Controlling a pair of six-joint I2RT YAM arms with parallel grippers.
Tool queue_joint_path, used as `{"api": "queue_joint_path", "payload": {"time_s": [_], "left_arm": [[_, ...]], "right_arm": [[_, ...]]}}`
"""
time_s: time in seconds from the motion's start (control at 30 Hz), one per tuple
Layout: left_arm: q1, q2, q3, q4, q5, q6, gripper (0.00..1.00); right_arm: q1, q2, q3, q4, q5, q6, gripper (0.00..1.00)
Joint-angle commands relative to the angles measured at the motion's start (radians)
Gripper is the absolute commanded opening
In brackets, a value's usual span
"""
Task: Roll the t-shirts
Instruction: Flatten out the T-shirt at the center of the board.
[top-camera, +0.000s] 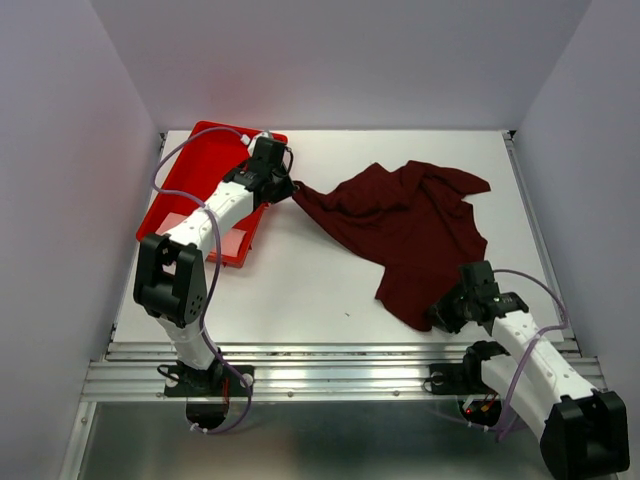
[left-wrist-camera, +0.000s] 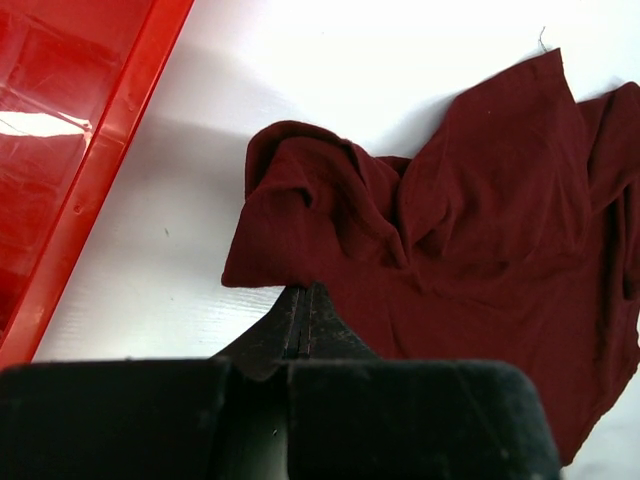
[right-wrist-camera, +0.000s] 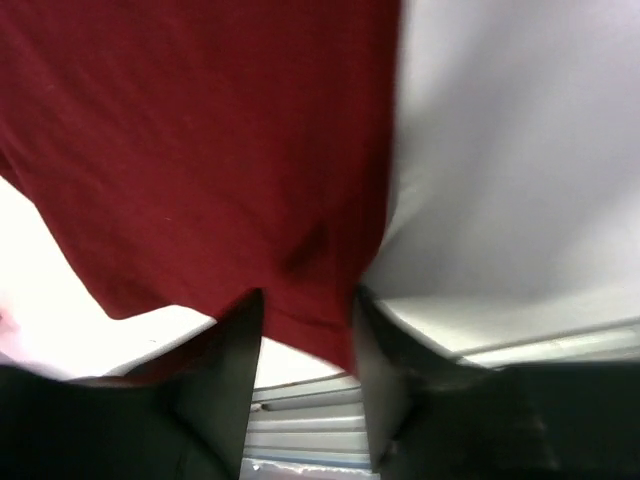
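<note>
Maroon t-shirt lies crumpled on the white table, right of the red tray. Left pincer is clamped on its left corner; right pincer, half-open, straddles its near hem.

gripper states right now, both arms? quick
Left gripper: closed, pinching a corner of the t-shirt.
Right gripper: open, fingers either side of the t-shirt's edge, not clamped on it.

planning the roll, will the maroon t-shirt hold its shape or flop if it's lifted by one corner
Probably floppy: the maroon t-shirt lies in soft folds and wrinkles. It would likely sag and drape from the left pincer, which pinches only one bunched corner. The cloth looks thin, so it is probably light.
</note>
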Motion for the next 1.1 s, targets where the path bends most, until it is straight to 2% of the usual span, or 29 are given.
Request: {"api": "queue_joint_path", "payload": {"time_s": [0.0, 0.07, 0.1, 0.17, 0.27, 0.37, 0.4, 0.47, 0.53, 0.57, 0.6, 0.7, 0.97, 1.07], "left_arm": [[-0.006, -0.008, -0.004, 0.008, 0.002, 0.009, 0.0], [-0.006, -0.023, -0.01, 0.003, -0.004, 0.009, 0.0], [-0.005, -0.031, -0.022, 0.003, -0.007, 0.009, 0.0], [-0.006, -0.049, -0.042, 0.003, -0.007, 0.011, 0.0], [-0.011, -0.066, -0.064, 0.003, 0.001, 0.008, 0.0], [-0.034, -0.1, -0.102, 0.014, -0.001, -0.007, 0.0], [-0.041, -0.103, -0.102, 0.017, -0.001, -0.008, 0.0], [-0.061, -0.111, -0.12, 0.021, -0.001, -0.02, 0.0], [-0.083, -0.108, -0.127, 0.026, 0.007, -0.026, 0.0], [-0.087, -0.106, -0.128, 0.026, 0.008, -0.026, 0.0], [-0.091, -0.103, -0.128, 0.025, 0.007, -0.026, 0.0], [-0.091, -0.1, -0.111, 0.02, -0.003, -0.018, 0.0], [-0.091, -0.054, -0.024, -0.009, -0.016, 0.005, 0.0], [-0.089, -0.042, -0.013, -0.011, -0.018, 0.008, 0.0]], "right_arm": [[-0.001, 0.084, -0.048, 0.175, 0.047, 0.001, 0.26], [-0.001, 0.142, 0.009, 0.183, 0.107, -0.008, 0.14], [-0.001, 0.206, 0.033, 0.182, 0.192, -0.017, 0.06], [-0.001, 0.313, 0.111, 0.183, 0.277, -0.051, 0.01], [-0.021, 0.433, 0.196, 0.186, 0.352, -0.104, 0.01], [-0.047, 0.588, 0.331, 0.209, 0.452, -0.173, 0.07], [-0.047, 0.622, 0.331, 0.215, 0.457, -0.19, 0.08], [-0.063, 0.699, 0.409, 0.232, 0.457, -0.242, 0.15], [-0.072, 0.719, 0.455, 0.229, 0.423, -0.267, 0.26], [-0.072, 0.716, 0.477, 0.229, 0.406, -0.282, 0.33], [-0.072, 0.689, 0.478, 0.228, 0.37, -0.287, 0.51], [-0.072, 0.594, 0.457, 0.194, 0.336, -0.295, 0.67], [-0.072, 0.33, 0.301, 0.082, 0.253, -0.238, 0.72], [-0.072, 0.282, 0.239, 0.099, 0.216, -0.218, 0.79]]}}
